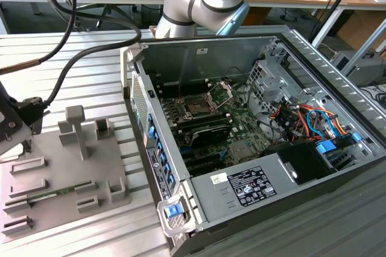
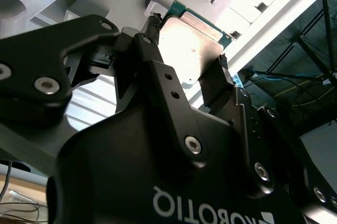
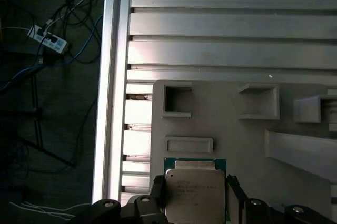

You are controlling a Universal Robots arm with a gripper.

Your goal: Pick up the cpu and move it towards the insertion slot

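A slatted metal counter [image 1: 90, 82] is seen carrying an opened computer case [image 1: 199, 52] and, towards the exterior view's left, a grey fixture plate [image 1: 66, 166] with moulded holders. Inside the case the green motherboard [image 1: 241, 136] is exposed, and the insertion slot [image 1: 198, 107] is found on it as a dark square socket, its metal frame apparently raised.

The pincer [image 3: 195, 199] is placed over the fixture plate, well apart from the case. Its dark fingers [image 3: 158, 192] are pressed against two opposite edges of the cpu [image 2: 192, 40], so the chip is pinched between them, silvery top outward, just beside a shallow rectangular recess in the plate. The chip is lifted clear of the plate.

The pick-up step is judged to be in hand, with the grasp made and the carry not yet done. The move towards the socket is judged to call for a level, firmly held chip and for the case wall to be cleared.
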